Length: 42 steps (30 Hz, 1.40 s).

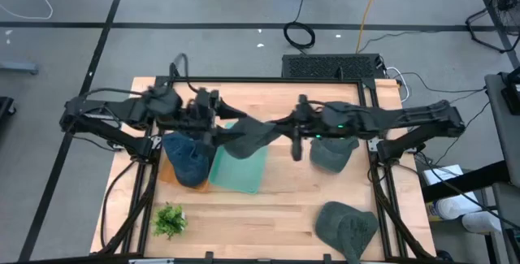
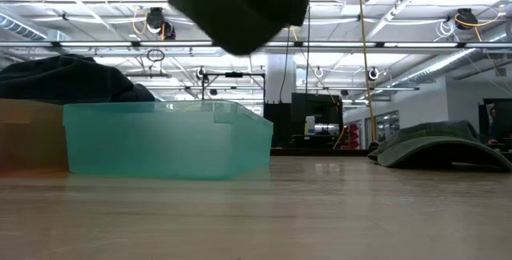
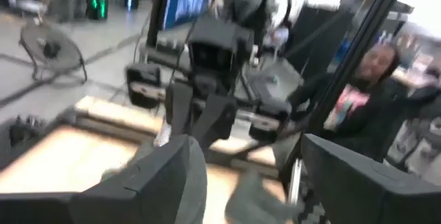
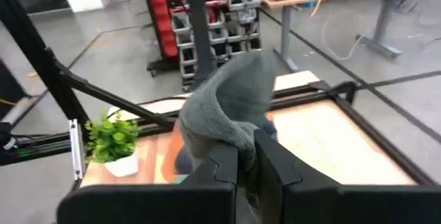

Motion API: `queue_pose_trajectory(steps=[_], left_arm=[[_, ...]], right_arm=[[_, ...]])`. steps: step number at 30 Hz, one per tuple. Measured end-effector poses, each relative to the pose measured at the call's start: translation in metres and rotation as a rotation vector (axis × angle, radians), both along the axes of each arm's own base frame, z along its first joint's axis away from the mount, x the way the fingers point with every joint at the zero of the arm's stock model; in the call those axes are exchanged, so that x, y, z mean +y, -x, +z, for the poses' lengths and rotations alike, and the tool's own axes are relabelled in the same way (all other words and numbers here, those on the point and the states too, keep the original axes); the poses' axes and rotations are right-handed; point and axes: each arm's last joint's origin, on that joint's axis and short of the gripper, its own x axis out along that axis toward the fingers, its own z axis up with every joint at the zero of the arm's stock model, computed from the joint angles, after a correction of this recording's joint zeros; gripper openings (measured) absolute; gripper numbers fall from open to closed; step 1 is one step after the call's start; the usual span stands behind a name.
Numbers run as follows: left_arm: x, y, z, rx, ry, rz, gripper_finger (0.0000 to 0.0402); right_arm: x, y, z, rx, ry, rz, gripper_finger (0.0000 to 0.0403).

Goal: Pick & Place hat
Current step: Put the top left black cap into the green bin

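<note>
A grey knit hat (image 1: 248,140) hangs in the air above the teal bin (image 1: 240,170); in the low view the hat (image 2: 240,8) is clear of the teal bin (image 2: 168,140). My right gripper (image 1: 286,130) is shut on the hat's right end, and in its wrist view the hat (image 4: 234,100) stands up just past the right gripper (image 4: 247,151). My left gripper (image 1: 221,126) is open at the hat's left side. The left wrist view shows a wide gap between the left gripper's (image 3: 255,176) fingers. My right gripper pinches the hat between its two fingers at a bunched, ribbed part (image 4: 231,138) at its right end. It comes level from the table's right side. The hat is lifted clear and sags toward the table's left, over the teal bin. My left gripper is close to the hat's left end, but I cannot tell whether it touches it.
An orange bin (image 1: 166,173) left of the teal one holds a dark blue hat (image 1: 188,160). Two more grey-green hats lie on the table, one under the right arm (image 1: 333,154) and one near the near right corner (image 1: 349,227). A small plant (image 1: 169,219) stands near left. A person (image 3: 375,79) is beyond the table.
</note>
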Motion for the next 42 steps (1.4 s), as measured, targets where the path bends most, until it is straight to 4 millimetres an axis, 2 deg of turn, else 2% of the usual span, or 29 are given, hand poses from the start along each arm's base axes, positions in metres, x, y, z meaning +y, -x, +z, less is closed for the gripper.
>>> queue_pose_trajectory(steps=[7,17,23,27,30,38,42], left_arm=[[-0.002,-0.017,-0.016,0.083,-0.019,-0.005,0.0270],[-0.003,-0.025,-0.036,0.234,-0.010,-0.001,0.0293],[-0.002,-0.033,-0.042,0.255,-0.019,0.053,0.0272],[-0.003,-0.032,-0.044,0.280,-0.013,0.012,0.0235],[-0.004,-0.032,-0.044,0.283,-0.010,-0.005,0.0192],[-0.004,-0.032,-0.044,0.278,-0.006,-0.008,0.0029],[-0.002,-0.033,-0.042,0.266,0.005,-0.040,0.0010]], right_arm=[[-0.006,-0.033,-0.016,-0.052,-0.038,0.102,0.0009],[-0.007,-0.037,-0.016,-0.081,-0.057,0.097,0.0009],[-0.007,-0.036,-0.017,-0.069,-0.058,0.092,0.0009],[-0.006,-0.037,-0.018,-0.060,-0.076,0.098,0.0009],[-0.006,-0.036,-0.018,-0.062,-0.084,0.103,0.0009],[-0.006,-0.029,-0.008,-0.106,-0.081,0.103,0.0009],[-0.006,-0.024,-0.002,-0.124,-0.070,0.140,0.0024]])
